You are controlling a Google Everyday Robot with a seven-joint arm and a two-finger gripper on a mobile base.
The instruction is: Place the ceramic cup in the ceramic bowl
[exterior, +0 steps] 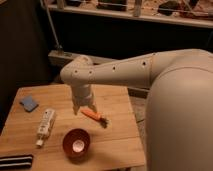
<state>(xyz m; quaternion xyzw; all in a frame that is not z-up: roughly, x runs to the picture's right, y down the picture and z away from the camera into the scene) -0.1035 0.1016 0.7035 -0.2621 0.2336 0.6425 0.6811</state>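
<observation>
The ceramic bowl (75,137), round, reddish-brown and glossy, stands on the wooden table (120,140) near its front edge. A small pale round thing, which looks like the ceramic cup (78,146) seen from above, sits inside the bowl. My gripper (83,109) hangs from the white arm above the table's middle, behind and above the bowl. Its two fingers stand apart with nothing between them. It is apart from the bowl and the cup.
An orange carrot (93,115) lies just right of the gripper. A white bottle (45,125) lies left of the bowl. A flat blue square pad (29,103) is at the far left. A dark striped thing (15,161) is at the front left corner.
</observation>
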